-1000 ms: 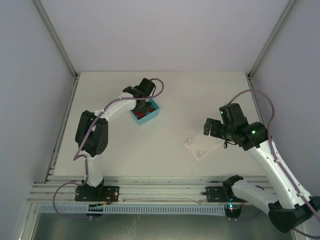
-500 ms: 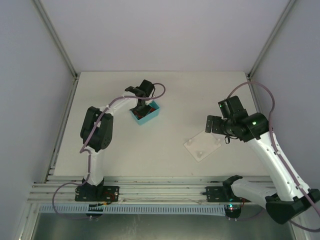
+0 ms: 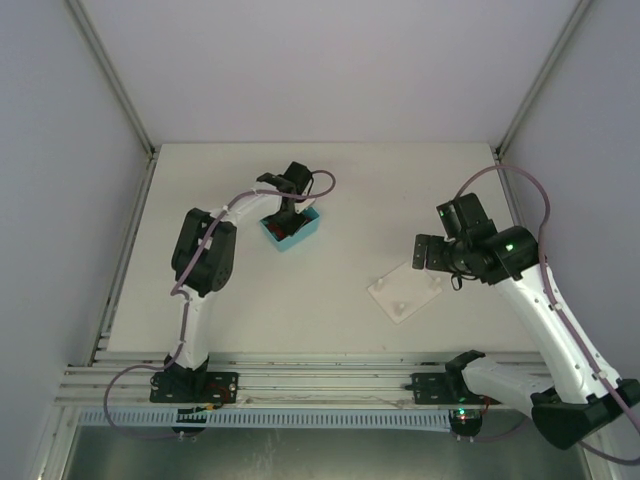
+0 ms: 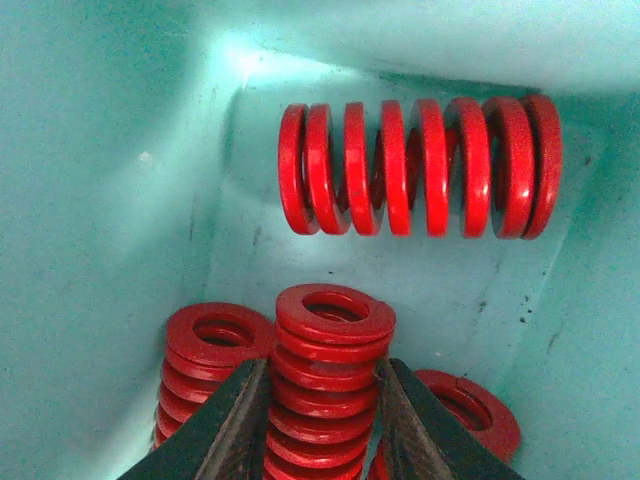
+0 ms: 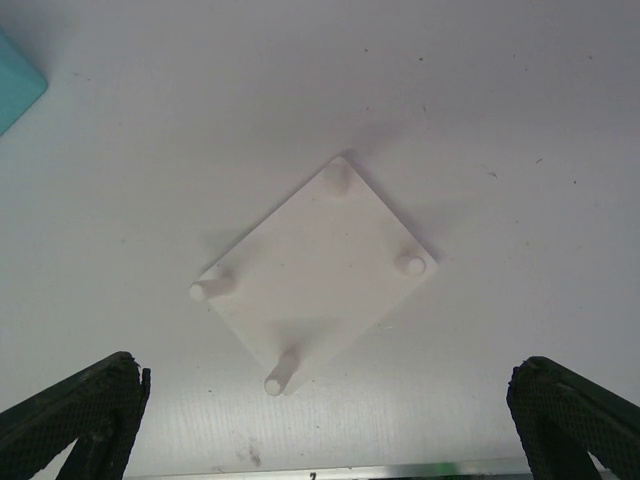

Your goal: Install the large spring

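Note:
In the left wrist view, several red springs sit in a teal bin [image 4: 100, 200]. A long, wide red spring [image 4: 420, 165] lies on its side at the far wall. An upright red spring [image 4: 335, 330] stands between my left gripper's [image 4: 325, 410] two fingers, which press on its sides. Two more upright springs [image 4: 215, 340] flank it. In the top view the left gripper [image 3: 288, 212] reaches down into the bin [image 3: 305, 232]. My right gripper [image 3: 428, 255] is wide open and empty, hovering over the white plate [image 5: 315, 275] with four pegs [image 3: 405, 290].
A corner of the teal bin [image 5: 15, 85] shows at the upper left of the right wrist view. An aluminium rail [image 3: 320, 380] runs along the table's near edge. Frame posts stand at the back corners.
The left arm has lowered its gripper deeper into the bin. The right gripper has barely moved above the plate.

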